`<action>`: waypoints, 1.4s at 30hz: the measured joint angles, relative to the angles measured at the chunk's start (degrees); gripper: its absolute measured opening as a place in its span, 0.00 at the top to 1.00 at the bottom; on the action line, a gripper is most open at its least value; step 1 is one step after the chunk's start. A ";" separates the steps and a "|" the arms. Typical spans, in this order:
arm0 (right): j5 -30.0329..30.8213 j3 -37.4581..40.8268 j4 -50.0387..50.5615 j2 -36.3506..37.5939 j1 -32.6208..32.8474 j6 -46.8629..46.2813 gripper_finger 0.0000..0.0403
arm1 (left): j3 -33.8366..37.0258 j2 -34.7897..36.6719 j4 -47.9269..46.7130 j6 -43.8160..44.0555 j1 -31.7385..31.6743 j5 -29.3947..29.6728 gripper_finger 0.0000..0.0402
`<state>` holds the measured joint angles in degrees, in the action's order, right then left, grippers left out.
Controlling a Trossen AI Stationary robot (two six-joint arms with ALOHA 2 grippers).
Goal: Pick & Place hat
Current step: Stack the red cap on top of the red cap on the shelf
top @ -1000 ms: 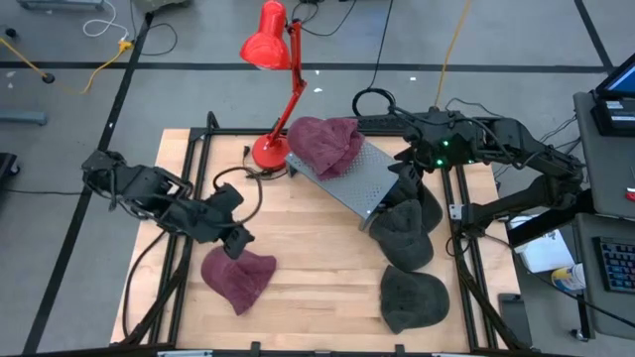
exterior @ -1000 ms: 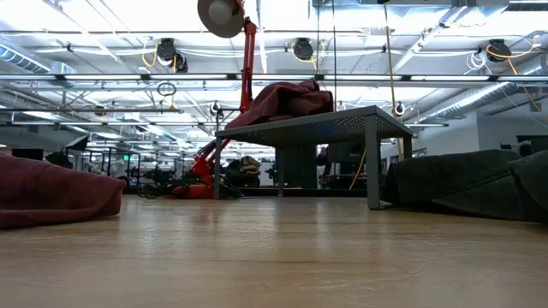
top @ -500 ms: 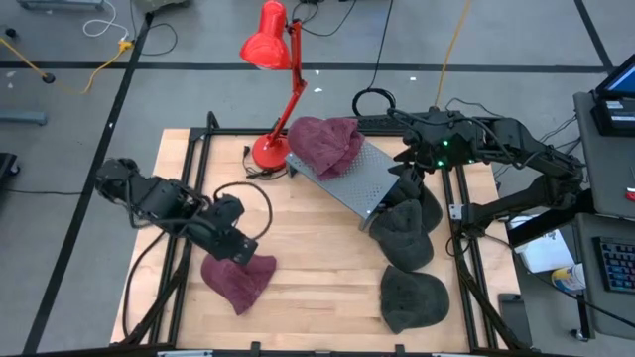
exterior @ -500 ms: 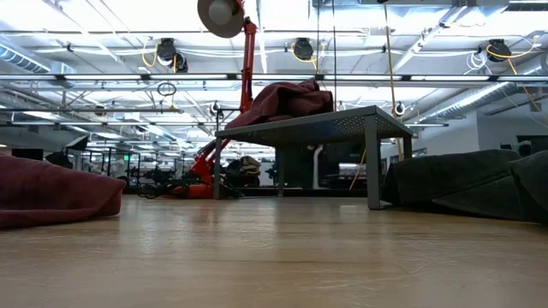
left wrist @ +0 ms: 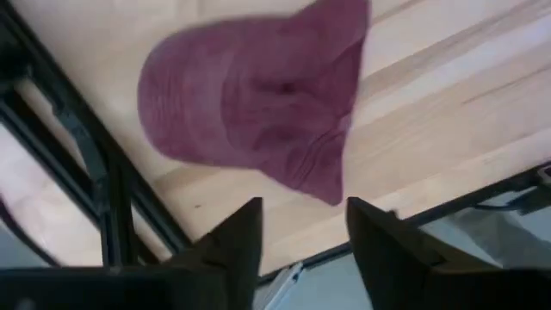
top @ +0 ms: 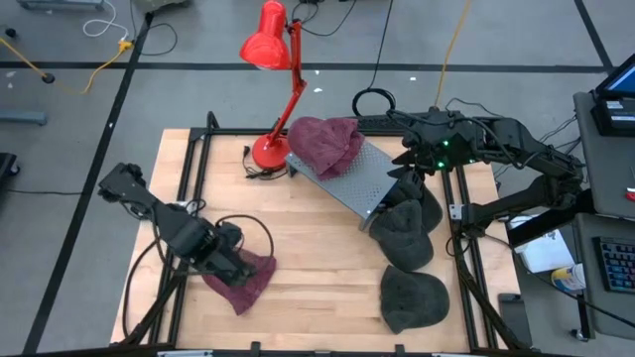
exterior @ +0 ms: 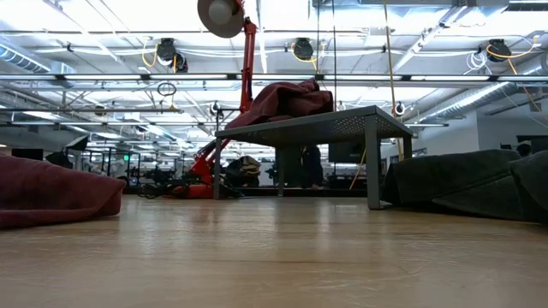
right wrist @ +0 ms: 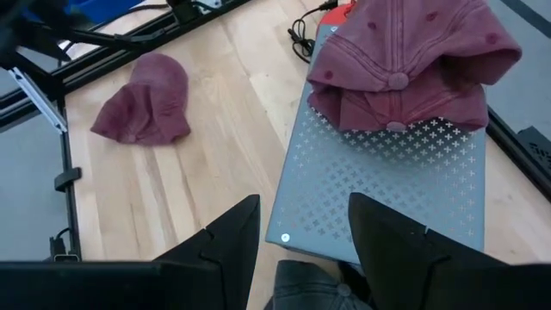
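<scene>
Maroon hat near table edge, left hand above

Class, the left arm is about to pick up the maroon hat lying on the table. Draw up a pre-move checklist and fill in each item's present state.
1. Left pincer open: ok, fingers spread with a gap.
2. Pincer above the maroon hat on the table: ok, hat lies just ahead of the fingertips.
3. Hat not yet gripped: ok, nothing between the fingers.
4. Room on the metal stand: ok, bare surface beside the maroon hat already on it.
5. Right pincer out of the way: ok, at the stand's end over the grey hats.
6. Height above the hat: cannot tell.
</scene>
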<state>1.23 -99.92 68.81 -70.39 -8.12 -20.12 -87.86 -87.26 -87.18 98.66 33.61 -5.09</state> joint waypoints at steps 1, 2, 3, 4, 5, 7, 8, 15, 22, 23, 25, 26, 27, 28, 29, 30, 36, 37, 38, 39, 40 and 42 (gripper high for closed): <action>0.00 0.00 -0.04 0.00 0.00 0.02 0.57 | 1.01 0.00 0.08 0.49 -0.04 -0.85 0.52; 0.00 0.00 -0.10 0.00 0.00 0.02 0.58 | 2.01 0.00 0.04 0.96 -0.07 -1.30 0.48; 0.00 0.00 -0.25 0.00 0.00 0.02 0.58 | 2.96 0.00 0.27 0.99 -0.10 -1.77 0.45; 0.00 0.00 -0.36 0.00 0.00 0.02 0.57 | 3.81 0.00 0.60 0.90 -0.09 -1.98 0.41; 0.00 0.00 -0.36 0.00 0.00 0.03 0.57 | 4.61 0.00 0.94 0.90 -0.09 -1.94 0.38; 0.00 0.01 -0.36 0.00 0.00 -0.07 0.58 | 6.25 0.00 1.47 1.43 -0.04 -1.37 0.34; 0.02 0.11 -0.51 0.00 0.00 -0.07 0.58 | 7.17 0.00 2.06 1.95 -0.04 -1.11 0.32; 0.00 3.78 -1.31 -0.02 0.00 -0.16 0.58 | 14.37 0.05 8.61 3.42 -0.04 -0.86 0.30; -0.02 9.18 -1.38 -0.02 0.00 -1.03 0.58 | 18.78 0.05 8.84 4.26 -0.04 0.80 0.38; -0.02 10.04 -1.66 0.02 0.00 -1.12 0.58 | 19.08 0.07 8.92 4.05 -0.04 1.06 0.39; -0.02 11.87 -2.84 0.00 0.00 -1.10 0.58 | 19.90 0.07 10.02 3.88 -0.04 1.10 0.41; -0.02 12.70 -3.40 -0.04 0.00 -1.10 0.58 | 20.48 0.07 11.60 3.90 -0.04 1.15 0.42; -0.04 13.46 -4.15 -0.07 0.00 -1.10 0.58 | 21.19 0.07 13.59 3.92 -0.04 1.17 0.43; -0.04 14.21 -5.01 -0.05 0.00 -1.10 0.58 | 21.97 0.07 15.72 3.95 -0.03 1.23 0.44; -0.04 14.98 -5.91 -0.01 0.00 -1.07 0.58 | 22.75 0.07 17.77 4.07 -0.02 1.30 0.44; -0.04 15.73 -6.75 0.02 0.00 -1.09 0.58 | 23.53 0.07 19.40 4.26 -0.04 1.34 0.45; -0.06 18.57 -10.91 0.00 0.00 -1.07 0.59 | 28.36 0.07 25.04 7.08 -0.04 1.47 0.51; -0.04 18.69 -11.21 0.00 0.00 -1.07 0.59 | 29.03 0.07 24.91 7.57 -0.04 1.15 0.52; -0.05 18.76 -11.38 -0.02 0.00 -1.05 0.59 | 29.62 0.07 24.76 8.04 -0.04 0.70 0.53; -0.06 18.78 -11.53 -0.02 0.00 -1.06 0.59 | 30.04 0.07 24.26 8.38 -0.04 0.61 0.54; -0.05 18.78 -11.80 -0.02 0.00 -1.07 0.59 | 30.28 0.07 23.79 8.56 -0.04 0.60 0.55; -0.05 18.78 -12.28 0.00 0.00 -1.06 0.59 | 30.77 0.07 23.72 8.39 -0.03 0.63 0.57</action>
<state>1.18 -81.14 56.53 -70.39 -8.12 -21.18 -57.09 -87.20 -63.46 107.05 33.57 -4.47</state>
